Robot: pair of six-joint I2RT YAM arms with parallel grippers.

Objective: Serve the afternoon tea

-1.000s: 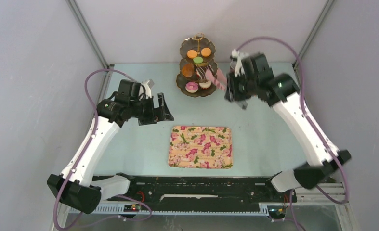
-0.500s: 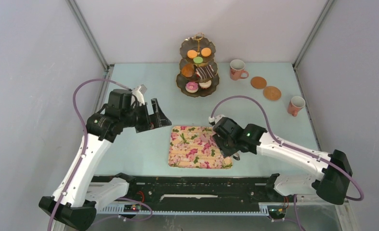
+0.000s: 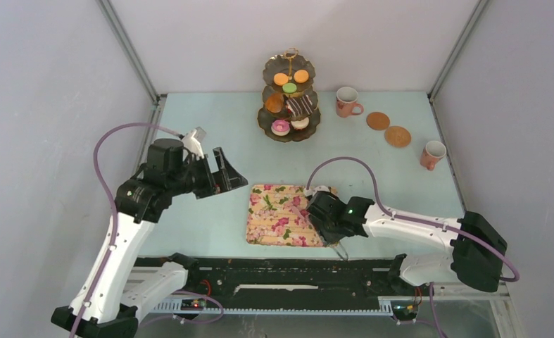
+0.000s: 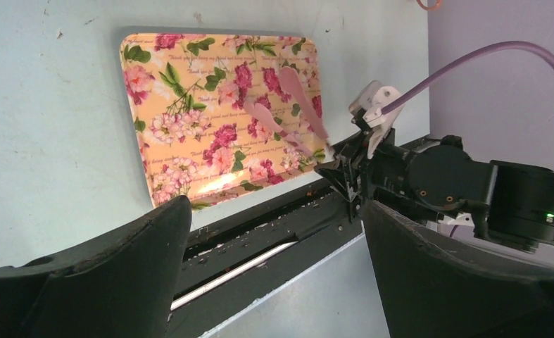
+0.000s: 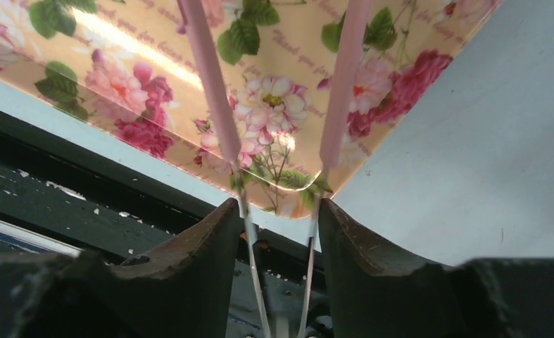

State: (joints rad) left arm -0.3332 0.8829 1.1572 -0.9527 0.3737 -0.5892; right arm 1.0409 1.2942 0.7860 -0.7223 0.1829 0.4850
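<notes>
The pastries sit on a gold three-tier stand (image 3: 262,117) at the back: orange macarons (image 3: 281,79), a green macaron (image 3: 289,87), a croissant (image 3: 274,103), a striped chocolate slice (image 3: 300,105), a pink donut (image 3: 281,127) and a white donut (image 3: 300,123). A pink mug (image 3: 345,101) and two cork coasters (image 3: 378,120) stand to their right. My right gripper (image 3: 324,220) (image 5: 277,211) is part open around pink-handled tongs (image 5: 210,91), whose open arms reach over the floral tray (image 3: 274,225). My left gripper (image 3: 224,169) (image 4: 274,232) is open and empty, above the table left of the tray.
A second pink mug (image 3: 433,153) stands near the right wall. The black base rail (image 3: 281,271) runs along the near edge just in front of the tray. The tongs also show in the left wrist view (image 4: 295,105) over the tray's right part.
My right arm has swung from beside the stand at the back down to the tray's front right corner, carrying the tongs. My left arm has drawn slightly back and left.
</notes>
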